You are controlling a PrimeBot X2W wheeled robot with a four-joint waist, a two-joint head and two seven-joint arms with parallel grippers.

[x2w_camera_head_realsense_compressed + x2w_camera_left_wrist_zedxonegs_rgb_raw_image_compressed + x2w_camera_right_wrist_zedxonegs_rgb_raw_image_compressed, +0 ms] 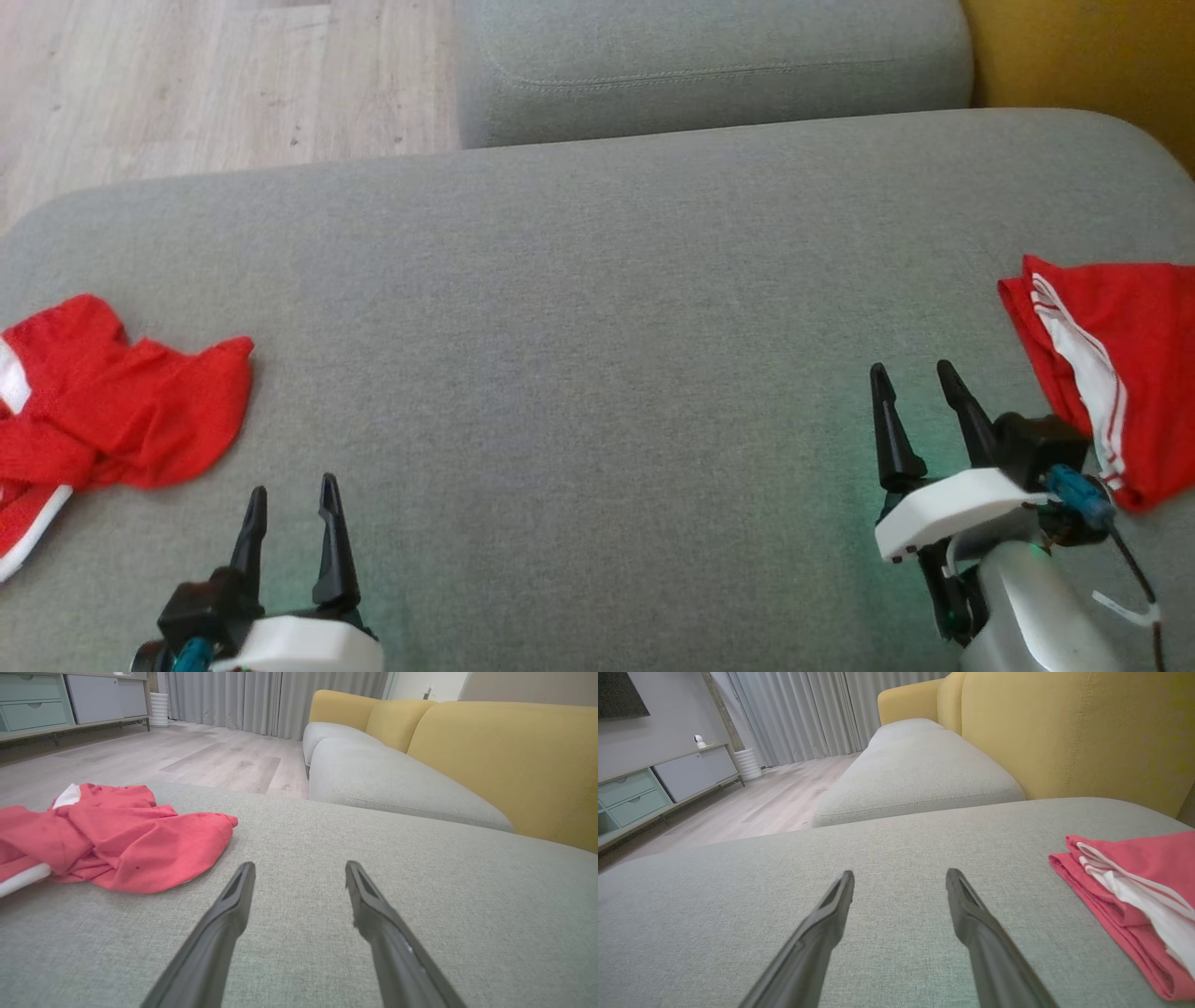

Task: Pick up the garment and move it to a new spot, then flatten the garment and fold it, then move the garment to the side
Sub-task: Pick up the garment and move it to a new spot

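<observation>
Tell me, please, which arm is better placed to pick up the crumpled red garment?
Left. The left gripper, open and empty, sits just beside the crumpled red garment; the right gripper is across the cushion, by the folded garment.

No readable text, labels or numbers anywhere.

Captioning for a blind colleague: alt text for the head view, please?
A crumpled red mesh garment lies at the left of a grey fabric sofa cushion, a folded red white-striped garment at its right. The left hand and right hand are open and empty between them.
</observation>
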